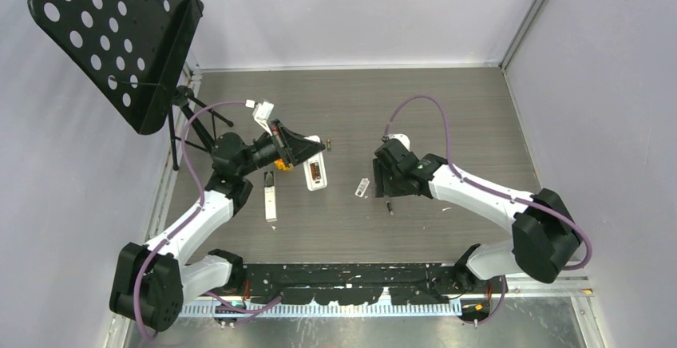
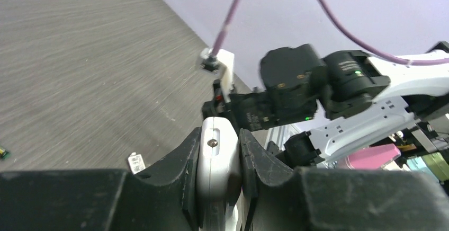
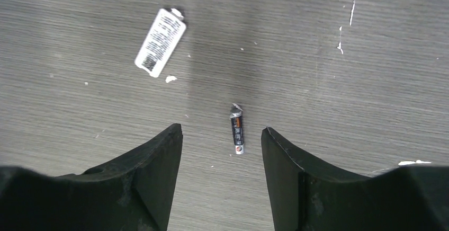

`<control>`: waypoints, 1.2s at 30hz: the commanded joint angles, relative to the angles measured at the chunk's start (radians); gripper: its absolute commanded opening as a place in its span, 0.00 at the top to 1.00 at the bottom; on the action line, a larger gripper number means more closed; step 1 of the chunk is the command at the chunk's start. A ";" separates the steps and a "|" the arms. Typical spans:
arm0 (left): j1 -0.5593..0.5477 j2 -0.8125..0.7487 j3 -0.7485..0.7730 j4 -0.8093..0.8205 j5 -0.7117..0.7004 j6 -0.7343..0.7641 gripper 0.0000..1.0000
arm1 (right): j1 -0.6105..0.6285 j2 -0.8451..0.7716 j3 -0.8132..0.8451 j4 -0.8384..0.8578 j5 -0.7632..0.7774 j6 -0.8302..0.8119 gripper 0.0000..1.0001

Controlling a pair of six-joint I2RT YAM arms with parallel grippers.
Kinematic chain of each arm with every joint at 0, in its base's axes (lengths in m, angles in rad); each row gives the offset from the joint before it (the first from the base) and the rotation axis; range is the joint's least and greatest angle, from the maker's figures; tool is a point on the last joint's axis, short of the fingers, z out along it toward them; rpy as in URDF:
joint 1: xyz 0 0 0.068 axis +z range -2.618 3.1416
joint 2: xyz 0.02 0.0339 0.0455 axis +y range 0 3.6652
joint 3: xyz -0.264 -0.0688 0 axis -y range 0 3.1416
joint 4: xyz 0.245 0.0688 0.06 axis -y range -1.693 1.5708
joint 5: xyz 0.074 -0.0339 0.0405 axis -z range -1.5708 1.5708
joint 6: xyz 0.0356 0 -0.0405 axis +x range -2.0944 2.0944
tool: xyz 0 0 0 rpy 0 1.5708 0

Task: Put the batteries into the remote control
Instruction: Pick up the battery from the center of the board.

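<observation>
A white remote control (image 2: 217, 157) is clamped upright between my left gripper's (image 2: 219, 141) fingers; from above, its open end (image 1: 316, 174) shows a reddish compartment. One battery (image 3: 238, 132), dark with a metal tip, lies on the table between and just beyond the fingertips of my right gripper (image 3: 222, 133), which is open and touches nothing. In the top view this battery (image 1: 389, 207) sits just in front of the right gripper (image 1: 389, 191). One more small dark battery lies beyond the left gripper (image 1: 311, 156).
A white battery cover (image 3: 160, 42) lies left of the loose battery, also visible as the cover (image 1: 362, 187) from above. A second white remote (image 1: 271, 203) rests by the left arm, with an orange toy (image 1: 279, 164) near it. A black perforated stand (image 1: 120, 29) rises at far left.
</observation>
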 commanded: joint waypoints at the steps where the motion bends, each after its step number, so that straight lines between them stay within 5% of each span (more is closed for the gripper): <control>1: 0.000 0.005 0.003 0.177 0.073 -0.035 1.00 | 0.002 0.063 0.019 -0.029 0.016 0.008 0.40; 23: 0.000 -0.017 0.027 0.038 -0.012 0.000 1.00 | 0.002 0.267 0.060 -0.080 -0.052 0.019 0.77; 25: 0.000 -0.018 0.027 0.026 -0.030 0.000 1.00 | 0.002 0.271 0.063 -0.080 -0.039 0.022 0.87; 32: -0.002 0.009 0.043 -0.102 -0.189 -0.054 1.00 | 0.002 0.106 0.046 0.033 -0.014 0.000 0.95; 36: -0.013 0.073 0.034 -0.038 -0.200 -0.137 1.00 | 0.002 -0.019 0.051 0.150 -0.113 0.006 0.96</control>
